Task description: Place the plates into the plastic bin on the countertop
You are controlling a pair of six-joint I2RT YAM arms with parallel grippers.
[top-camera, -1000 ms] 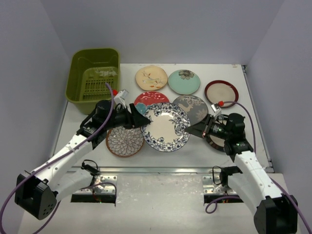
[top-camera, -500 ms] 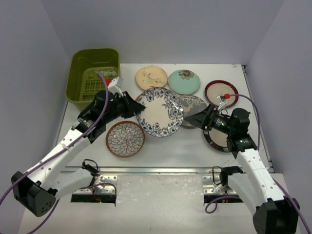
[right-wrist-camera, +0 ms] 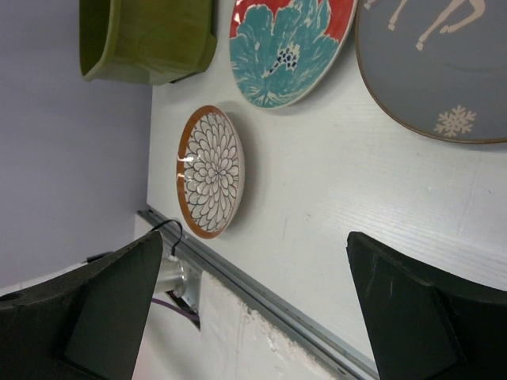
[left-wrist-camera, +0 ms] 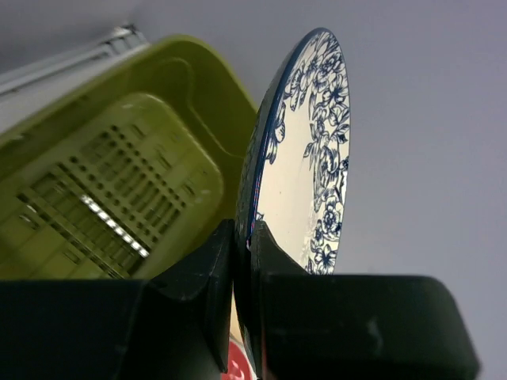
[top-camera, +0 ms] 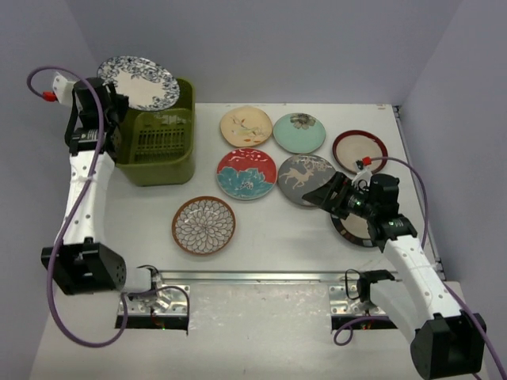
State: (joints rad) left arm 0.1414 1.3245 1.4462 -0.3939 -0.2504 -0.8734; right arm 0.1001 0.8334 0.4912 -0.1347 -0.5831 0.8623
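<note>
My left gripper (top-camera: 113, 93) is shut on the rim of a blue-and-white floral plate (top-camera: 139, 81), held in the air over the back left corner of the olive-green plastic bin (top-camera: 158, 162). In the left wrist view the plate (left-wrist-camera: 305, 158) stands on edge between the jaws of the left gripper (left-wrist-camera: 243, 237), with the bin's slotted base (left-wrist-camera: 119, 182) below. My right gripper (top-camera: 321, 194) is open over the countertop (top-camera: 277, 229), beside a grey deer plate (top-camera: 301, 170); nothing lies between its fingers (right-wrist-camera: 103, 309).
Lying on the white top are a cream plate (top-camera: 245, 125), a mint plate (top-camera: 299, 132), a dark red-rimmed plate (top-camera: 360, 150), a red-and-teal flower plate (top-camera: 246, 173), an orange-rimmed petal plate (top-camera: 203, 226), and a dark-rimmed plate (top-camera: 348, 231) under the right arm. A metal rail (top-camera: 261, 277) runs along the front.
The left arm has carried the blue-and-white plate from the table's middle up and left to above the bin. The right gripper let go, opened, and drew back slightly.
</note>
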